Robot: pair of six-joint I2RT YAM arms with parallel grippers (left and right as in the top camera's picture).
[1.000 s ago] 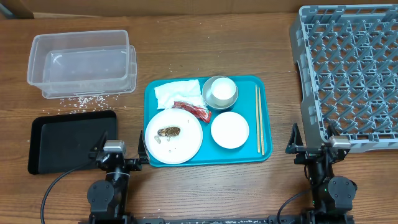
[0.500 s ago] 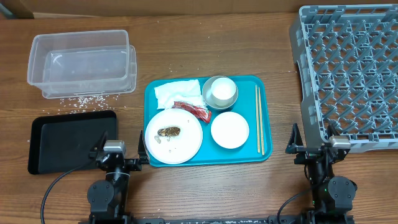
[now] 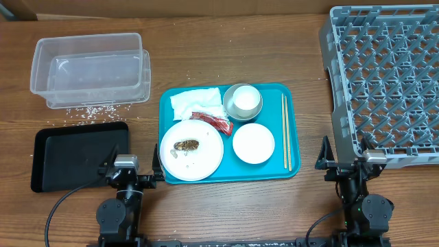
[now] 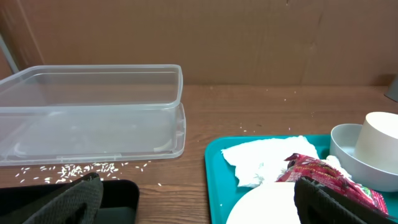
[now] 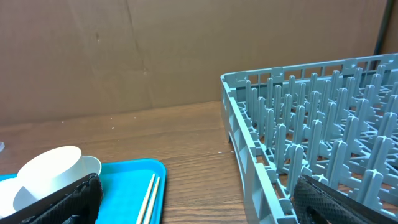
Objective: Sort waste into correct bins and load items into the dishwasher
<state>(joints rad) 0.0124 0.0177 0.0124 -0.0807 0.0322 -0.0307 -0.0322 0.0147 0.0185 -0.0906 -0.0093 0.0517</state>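
Observation:
On the teal tray (image 3: 272,110) lie a crumpled white napkin (image 3: 194,103), a red wrapper (image 3: 212,121), a large white plate (image 3: 202,154) with a brown lump (image 3: 186,145), a smaller white dish (image 3: 253,143), a silvery bowl (image 3: 243,101) and chopsticks (image 3: 286,132). Rice grains (image 3: 89,111) are scattered in front of the clear tub (image 3: 89,68). The black tray (image 3: 79,156) lies near left. The grey rack (image 3: 384,82) stands at the right. My left gripper (image 3: 134,163) (image 4: 199,205) is open and empty at the teal tray's near left corner. My right gripper (image 3: 362,159) (image 5: 199,205) is open and empty by the rack's near edge.
Brown cardboard walls stand behind the table in both wrist views. Bare wood lies between the teal tray and the rack (image 5: 298,155), and between the tub (image 4: 93,112) and the teal tray (image 4: 217,168).

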